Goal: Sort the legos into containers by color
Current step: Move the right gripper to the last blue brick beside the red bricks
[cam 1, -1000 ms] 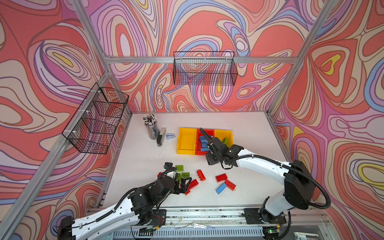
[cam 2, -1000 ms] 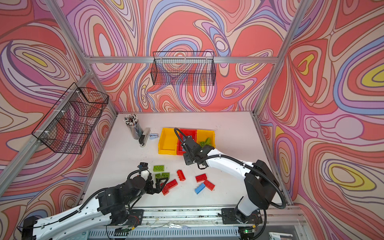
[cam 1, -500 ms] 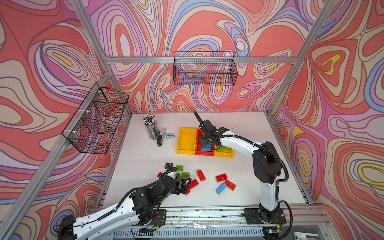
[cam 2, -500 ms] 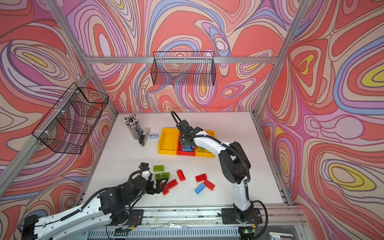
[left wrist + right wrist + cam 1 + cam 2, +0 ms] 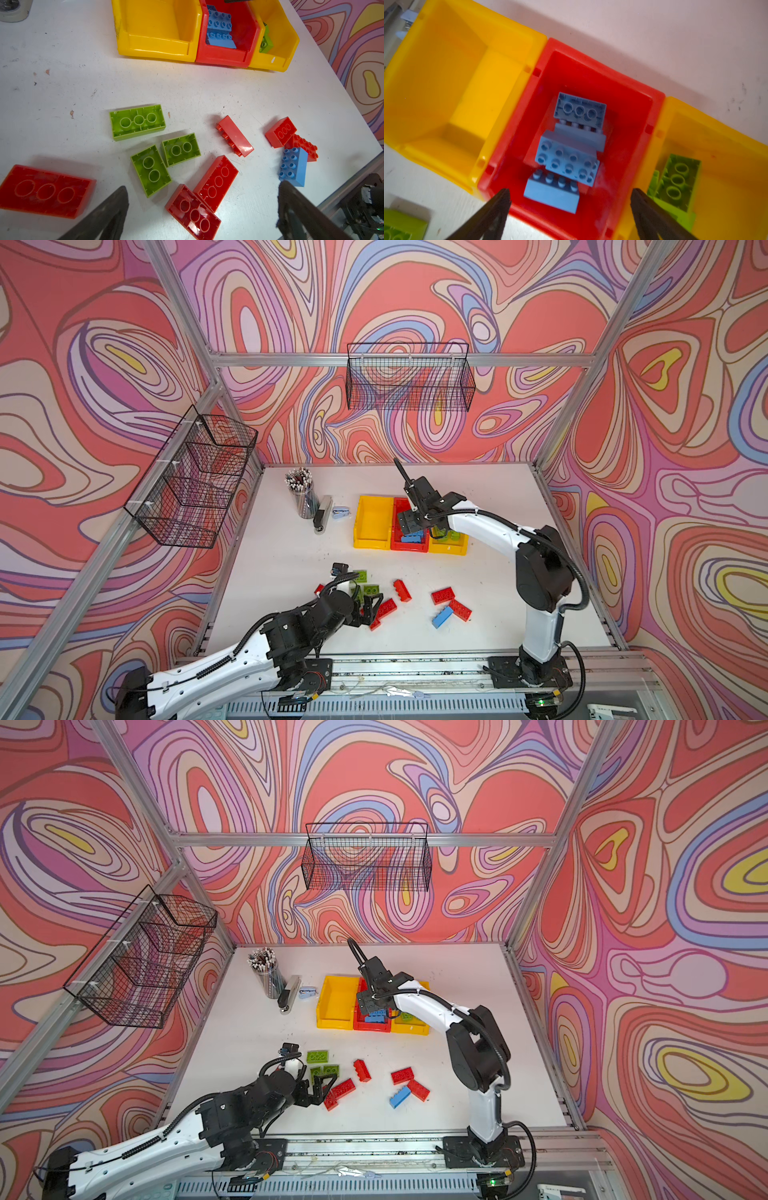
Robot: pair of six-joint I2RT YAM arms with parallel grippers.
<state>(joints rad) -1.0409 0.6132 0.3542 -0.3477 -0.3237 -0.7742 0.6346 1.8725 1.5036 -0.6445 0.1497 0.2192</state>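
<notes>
Right gripper (image 5: pixel 570 190) hung jaws apart, empty, over red bin (image 5: pixel 591 68) of blue bricks (image 5: pixel 566 158) | left gripper (image 5: pixel 202 185) spread above red bricks (image 5: pixel 216 182)

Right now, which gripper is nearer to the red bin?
Right. The right gripper hangs open directly above the red bin; the left gripper is far away, over loose red bricks.

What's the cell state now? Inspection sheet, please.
Surface: white table, scuffed.
Job's things: blue bricks in red bin; green bricks in right yellow bin; left yellow bin empty; on table: three loose greens, six loose reds, one loose blue.
Clutter: pen cup, stapler at back left.
Grippers: left gripper open over loose bricks; right gripper open above red bin, holding nothing.
Cables: black cable along each arm.
Surroundings: two wire baskets on patterned walls.
</notes>
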